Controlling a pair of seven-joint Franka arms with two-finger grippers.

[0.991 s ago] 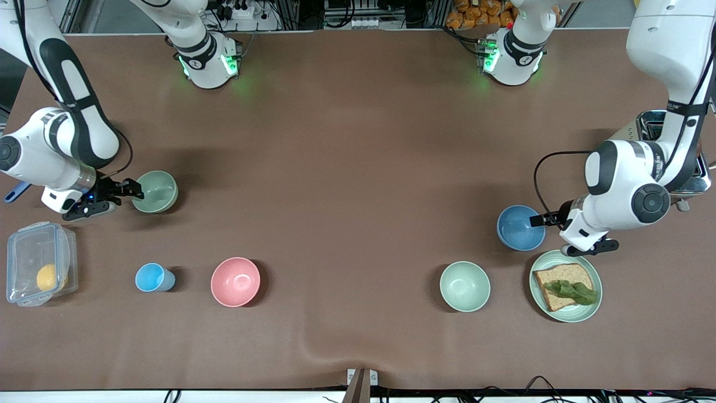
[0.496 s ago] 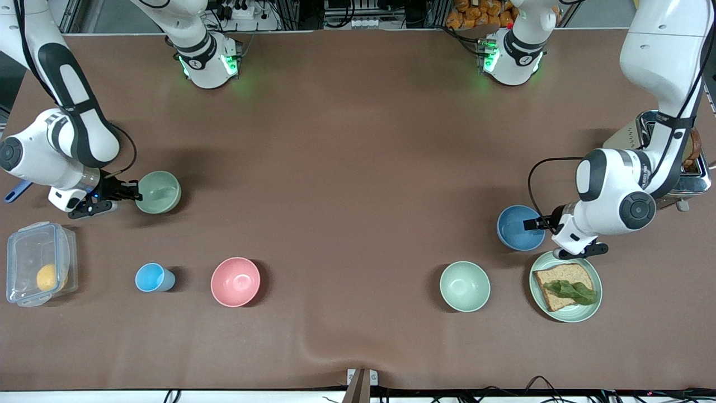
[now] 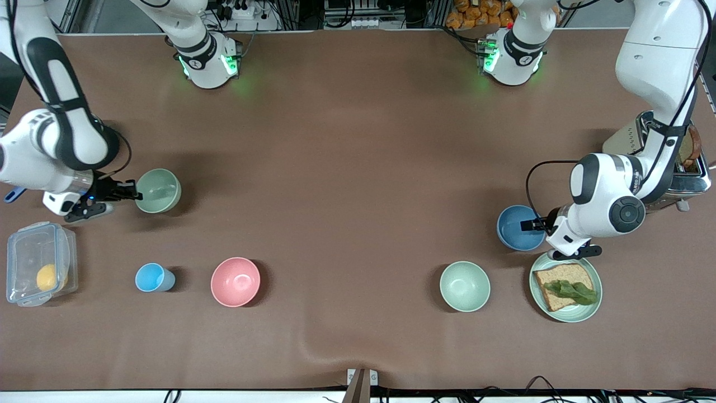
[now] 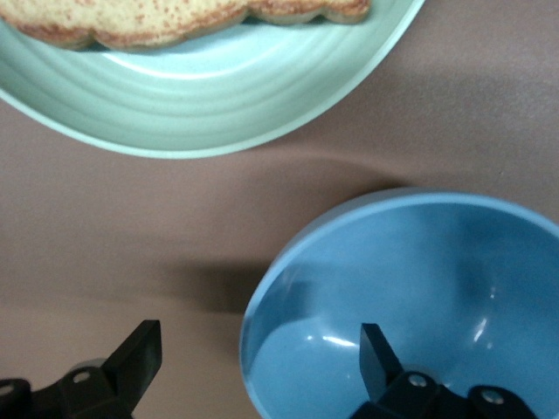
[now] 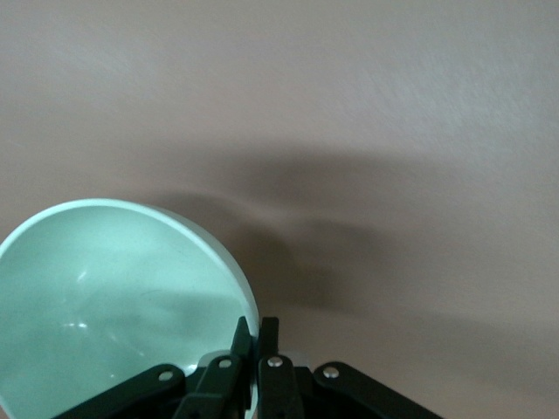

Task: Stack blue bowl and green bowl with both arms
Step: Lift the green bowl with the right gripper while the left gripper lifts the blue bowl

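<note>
While the brown desk [image 3: 358, 168] carries everything, the biggest item on it is the toaster [image 3: 685, 168] at the left arm's end, partly hidden by that arm. Next the clear lidded box [image 3: 39, 263] w/ a yellow fruit inside, at the right arm's end. Then the mint plate [image 3: 593, 302] w/ bread and a leaf on it, just beside the blue bowl [image 3: 517, 226] and nearer the front camera.

Blue bowl sits on the desk toward the left arm's end; left hand [image 4: 262, 367] is spread wide, one finger inside the bowl, the other outside, rim between them, not pinched. Green bowl [image 3: 159, 190] sits toward the right arm's end; right hand [image 5: 253, 336] is clamped on its rim. Whether that bowl is lifted off the desk, can't tell.

Pale mint bowl [image 3: 464, 286] and pink bowl [image 3: 235, 281] stand nearer the front camera, well apart. Smallest: light-blue cup [image 3: 152, 277], beside the pink bowl.
</note>
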